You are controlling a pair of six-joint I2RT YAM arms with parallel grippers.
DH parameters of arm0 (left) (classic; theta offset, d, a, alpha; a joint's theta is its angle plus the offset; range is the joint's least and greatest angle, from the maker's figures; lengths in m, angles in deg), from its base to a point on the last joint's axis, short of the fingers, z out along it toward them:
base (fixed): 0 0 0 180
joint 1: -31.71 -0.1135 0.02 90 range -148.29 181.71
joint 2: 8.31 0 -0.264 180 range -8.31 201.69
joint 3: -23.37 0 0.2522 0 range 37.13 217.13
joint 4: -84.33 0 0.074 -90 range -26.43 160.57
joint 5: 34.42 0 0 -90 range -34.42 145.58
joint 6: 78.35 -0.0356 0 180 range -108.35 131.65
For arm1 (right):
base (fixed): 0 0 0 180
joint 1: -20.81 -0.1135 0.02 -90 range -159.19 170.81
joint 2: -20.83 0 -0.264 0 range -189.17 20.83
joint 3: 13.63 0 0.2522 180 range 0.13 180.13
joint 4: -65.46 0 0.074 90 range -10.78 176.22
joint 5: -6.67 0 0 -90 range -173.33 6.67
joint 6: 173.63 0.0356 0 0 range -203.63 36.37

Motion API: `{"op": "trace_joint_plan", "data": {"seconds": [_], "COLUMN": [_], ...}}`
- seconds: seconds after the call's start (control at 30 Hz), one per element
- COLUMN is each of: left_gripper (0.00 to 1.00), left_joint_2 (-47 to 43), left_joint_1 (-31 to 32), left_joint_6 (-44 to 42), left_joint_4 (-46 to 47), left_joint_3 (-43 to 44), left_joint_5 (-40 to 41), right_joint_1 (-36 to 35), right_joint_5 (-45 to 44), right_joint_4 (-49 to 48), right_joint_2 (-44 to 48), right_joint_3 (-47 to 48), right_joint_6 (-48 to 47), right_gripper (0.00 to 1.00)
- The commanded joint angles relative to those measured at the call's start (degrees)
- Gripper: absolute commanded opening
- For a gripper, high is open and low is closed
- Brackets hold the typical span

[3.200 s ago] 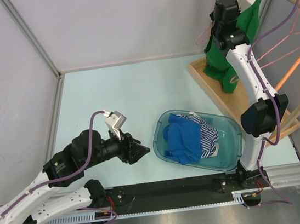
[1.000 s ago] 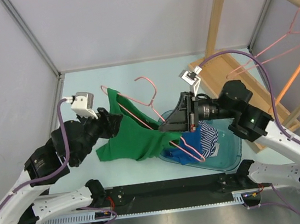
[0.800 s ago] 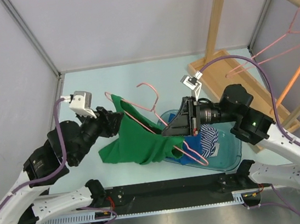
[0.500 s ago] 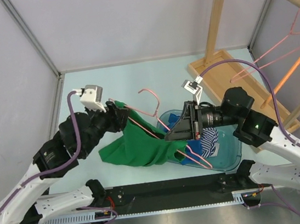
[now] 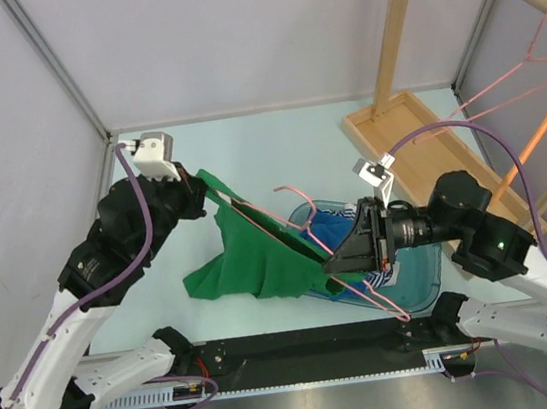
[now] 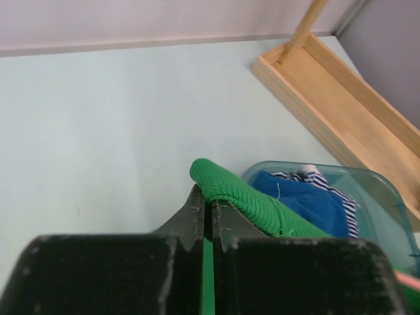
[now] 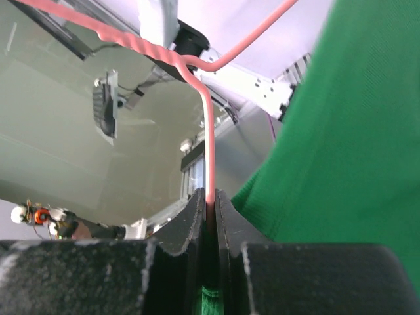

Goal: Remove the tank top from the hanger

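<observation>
Green tank top (image 5: 255, 257) hangs stretched in the air between two robot arms, above a pale desk (image 5: 266, 150). The left tool (image 5: 198, 187) is clenched on a ribbed shoulder strap at the garment's upper corner; its wrist view shows the fabric edge pinched between shut fingers. The right tool (image 5: 339, 259) is clenched on the thin pink wire hanger (image 7: 209, 141), with green cloth bunched just beside it. The wire runs from near the left tool, through the garment, and past the right tool; its hook sticks up between the two tools. Below the right tool sits a clear blue bin (image 5: 417, 286) holding blue and striped clothes.

The step in hand looks like pulling the strap off the hanger's shoulder. The next move likely calls for the left tool to draw the strap away from the right tool and clear of the wire's end, while the right tool holds the hanger steady. The other strap probably remains to be freed.
</observation>
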Motion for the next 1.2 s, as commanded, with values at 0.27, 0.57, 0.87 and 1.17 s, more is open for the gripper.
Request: {"op": "trace_joint_plan", "data": {"seconds": [0.27, 0.57, 0.87, 1.17], "left_gripper": [0.00, 0.00, 0.00, 0.63], "left_joint_2": [0.0, -7.1, -14.5, -15.8], "left_joint_1": [-13.7, -13.7, -13.7, -13.7], "left_joint_6": [-2.1, 2.8, 7.8, 3.8], "left_joint_4": [0.5, 3.7, 5.7, -2.0], "left_joint_3": [-4.1, -12.9, -18.9, -13.4], "left_joint_5": [-14.4, -31.2, -42.3, -35.2], "right_joint_1": [-0.5, -0.6, -1.0, -1.2], "right_joint_5": [2.2, -3.7, -15.6, -20.2], "right_joint_4": [-3.1, -24.4, -29.6, -28.3], "right_joint_2": [8.9, -3.8, -24.6, -32.9], "right_joint_3": [-3.3, -1.4, 11.0, 13.7], "right_joint_6": [-1.4, -2.1, -11.8, -11.7], "right_gripper": [0.00, 0.00, 0.00, 0.00]}}
